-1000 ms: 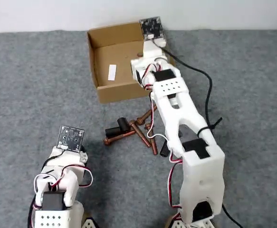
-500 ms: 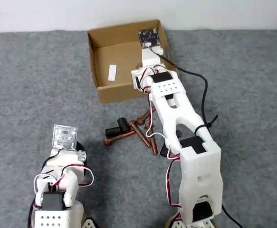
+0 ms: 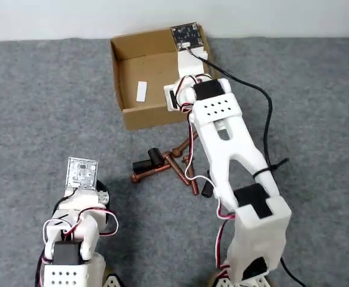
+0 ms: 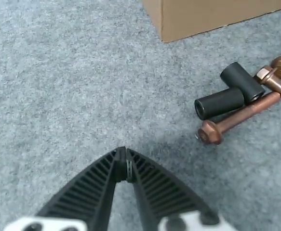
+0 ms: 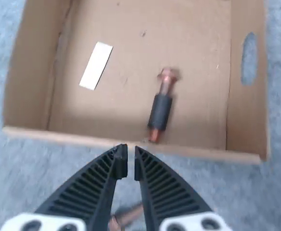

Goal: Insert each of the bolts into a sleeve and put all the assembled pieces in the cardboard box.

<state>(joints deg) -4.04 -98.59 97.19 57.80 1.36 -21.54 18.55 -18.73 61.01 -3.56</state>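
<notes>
Carpet (image 3: 54,119): grey, short felted nap. Box (image 3: 144,116): brown corrugated cardboard, shallow, open-topped, with an oval slot (image 5: 249,57) cut in one wall.

Loose on the carpet near the box is a jumbled cluster. It holds copper-coloured bolts (image 3: 150,173) with flanged hex heads and matte black sleeves (image 4: 220,102), cylindrical and hollow-ended. Two sleeves lie touching, with one bolt right alongside them.

Against half a second ago: the right arm (image 3: 222,143) has pushed its wrist a little further over the box, and its elbow has swung out, away from the left arm (image 3: 72,239). The left arm and the cluster are unchanged.

Box contents:
- One piece (image 5: 160,108), a bolt through a black sleeve, with the copper head out one end and the tip out the other. It lies flat on the floor, close to the wall nearest the right gripper.
- A white rectangular label (image 5: 96,72), flat on the floor, apart from the piece.

Right gripper (image 5: 129,153): black ribbed fingers, all but closed, a thin slit between the tips, nothing held. It sits at that near wall's rim.

Left gripper (image 4: 126,161): tips pressed together, empty, over bare carpet, apart from the cluster.
</notes>
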